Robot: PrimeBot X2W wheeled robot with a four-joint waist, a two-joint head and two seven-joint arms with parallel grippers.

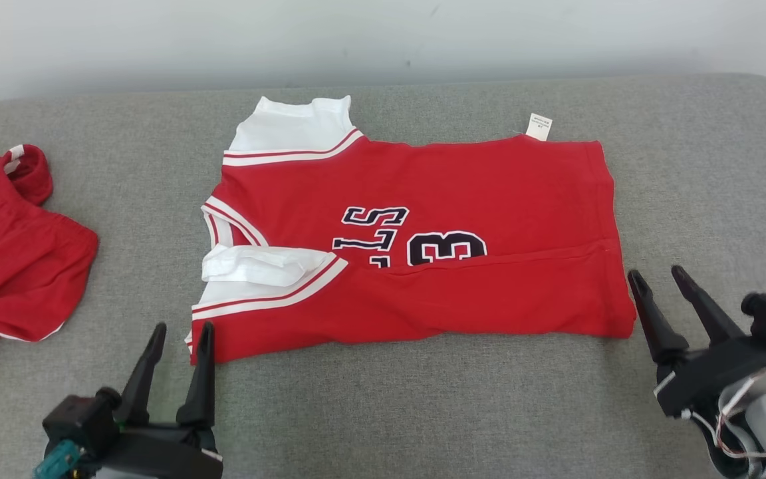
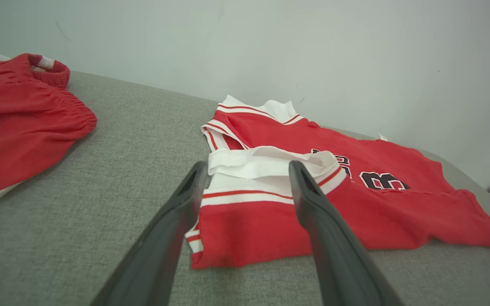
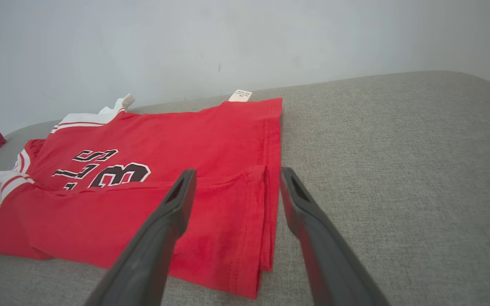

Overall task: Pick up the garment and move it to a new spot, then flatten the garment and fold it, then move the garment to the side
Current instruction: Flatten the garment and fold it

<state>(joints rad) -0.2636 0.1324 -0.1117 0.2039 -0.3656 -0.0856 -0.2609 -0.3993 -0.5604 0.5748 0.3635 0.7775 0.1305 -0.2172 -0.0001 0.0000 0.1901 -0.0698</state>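
The garment (image 1: 423, 199) is a red jersey with white sleeves and dark lettering, lying flat on the grey surface with its near long edge folded up over the front. My left gripper (image 1: 182, 331) stands open at the jersey's near left corner, holding nothing. In the left wrist view the same garment (image 2: 270, 225) lies just ahead of the open left gripper (image 2: 247, 168). My right gripper (image 1: 657, 274) is open just off the hem's near right corner. The right wrist view has the garment's hem (image 3: 228, 212) under the open right gripper (image 3: 234, 174).
A second red garment (image 1: 10, 259) with white trim lies bunched at the left edge of the grey cushioned surface (image 1: 702, 199). A pale wall runs behind the surface. A white tag (image 1: 538, 126) sticks out at the jersey's far edge.
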